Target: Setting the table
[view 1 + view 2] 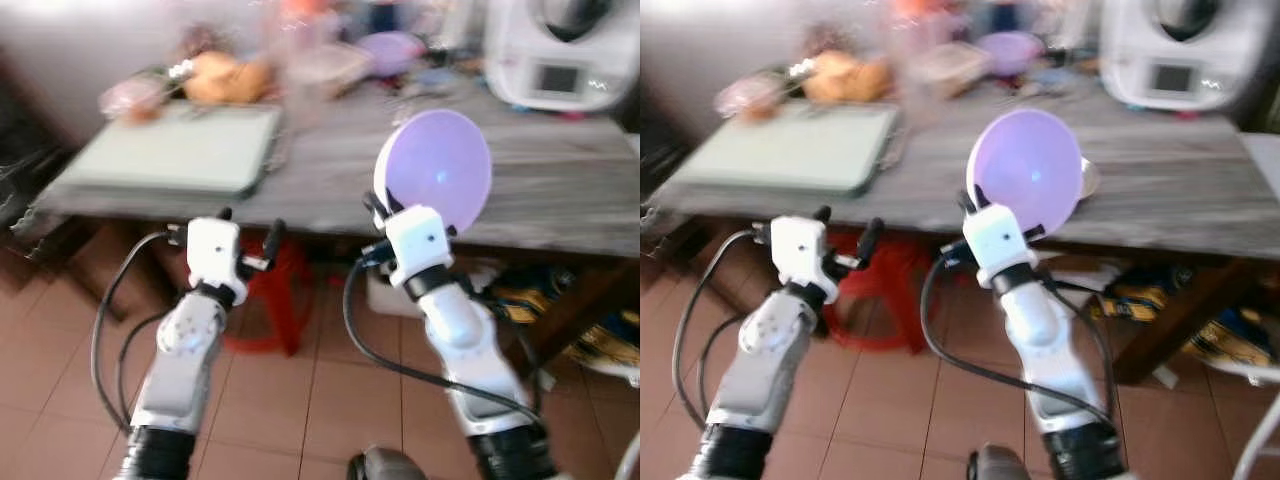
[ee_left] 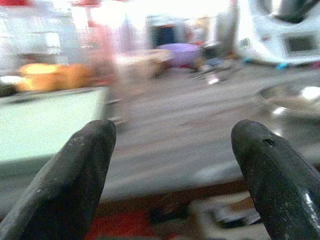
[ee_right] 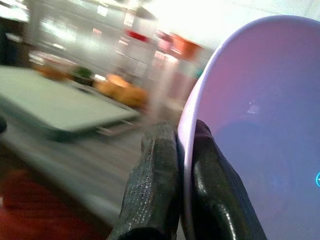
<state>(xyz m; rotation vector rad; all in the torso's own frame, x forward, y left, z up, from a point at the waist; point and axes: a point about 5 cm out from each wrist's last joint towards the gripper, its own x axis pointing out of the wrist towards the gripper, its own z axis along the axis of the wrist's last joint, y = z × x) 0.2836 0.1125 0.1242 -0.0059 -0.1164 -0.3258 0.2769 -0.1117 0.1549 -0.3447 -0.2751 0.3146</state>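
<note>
Purple bowl [image 1: 438, 168] stands on edge above the wooden table's [image 1: 560, 190] near rim, pinched at its lip by the right gripper [image 3: 184, 150]. Left gripper [image 1: 247, 228] hovers empty, fingers apart. Carrying seems underway; next, level the bowl onto bare tabletop.

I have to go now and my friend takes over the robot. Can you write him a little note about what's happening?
Right gripper: shut on the rim of the purple bowl, held up on edge at the near side of the wooden table.
Left gripper: open, holding nothing, just short of the table edge.
Done: bowl picked up and carried here.
Left: lay the bowl flat on the table and let go. The green tray sits to the left.
</note>
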